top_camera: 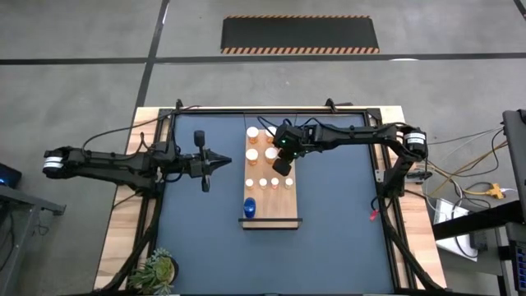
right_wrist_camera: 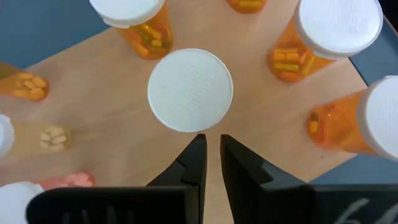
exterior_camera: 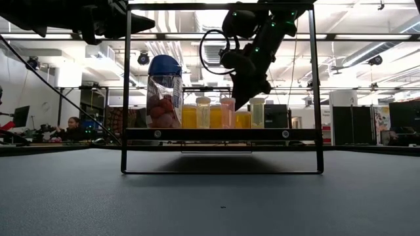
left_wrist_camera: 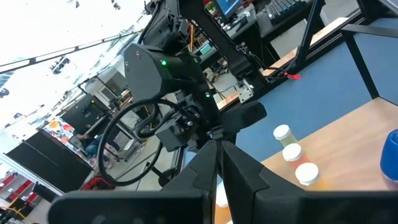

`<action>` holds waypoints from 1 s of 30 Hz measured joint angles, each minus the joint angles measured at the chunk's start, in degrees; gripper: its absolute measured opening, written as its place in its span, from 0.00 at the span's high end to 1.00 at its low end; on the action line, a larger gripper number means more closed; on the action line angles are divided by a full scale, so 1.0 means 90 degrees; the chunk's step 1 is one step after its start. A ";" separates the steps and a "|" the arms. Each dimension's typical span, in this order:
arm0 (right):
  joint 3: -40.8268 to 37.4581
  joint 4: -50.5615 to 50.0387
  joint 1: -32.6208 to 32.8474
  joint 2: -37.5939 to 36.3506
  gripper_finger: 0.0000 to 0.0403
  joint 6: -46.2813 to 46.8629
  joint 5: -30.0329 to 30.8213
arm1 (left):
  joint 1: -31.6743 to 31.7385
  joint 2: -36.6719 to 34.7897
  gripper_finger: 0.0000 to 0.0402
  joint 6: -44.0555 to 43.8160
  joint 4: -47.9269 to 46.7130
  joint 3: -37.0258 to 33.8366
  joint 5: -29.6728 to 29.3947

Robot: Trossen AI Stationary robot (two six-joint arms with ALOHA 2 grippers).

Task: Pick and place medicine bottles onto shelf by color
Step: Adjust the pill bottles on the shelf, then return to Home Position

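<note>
The shelf (top_camera: pixel 279 210) is a light-brown board lying in the middle of the table. Several orange bottles with white caps (top_camera: pixel 252 154) stand upright on its far half. A row of small ones (top_camera: pixel 263 182) stands across its middle, and the blue bottle (top_camera: pixel 249 206) stands near its near end. My right gripper (top_camera: pixel 282 166) hovers over the shelf, pointing down, fingers nearly together and empty (right_wrist_camera: pixel 211 149). It is just beside a white-capped orange bottle (right_wrist_camera: pixel 189 90). My left gripper (top_camera: pixel 227 162) is shut and empty, left of the shelf, raised above the table.
A green plant (top_camera: pixel 156 270) sits at the table's near left corner. Pale wooden borders (top_camera: pixel 123 222) run along the table's sides. A black metal frame (exterior_camera: pixel 319 92) shows across the low view. The blue table surface (top_camera: pixel 337 214) lies open right of the shelf.
</note>
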 joint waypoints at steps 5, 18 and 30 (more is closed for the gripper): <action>0.0000 -0.0173 0.0000 -0.0041 0.91 -0.0006 0.0002 | 0.0002 0.0000 0.98 0.0000 -0.0002 0.0000 -0.0002; -0.2013 0.2424 0.1008 -0.2256 0.91 -0.1822 0.0008 | -0.0420 -0.0118 0.98 -0.2477 0.0960 -0.0261 0.1732; -0.5644 0.6038 0.1222 -0.4580 0.91 -0.2479 -0.0007 | -0.1039 -0.1802 0.98 -0.2489 0.0185 -0.1043 0.0134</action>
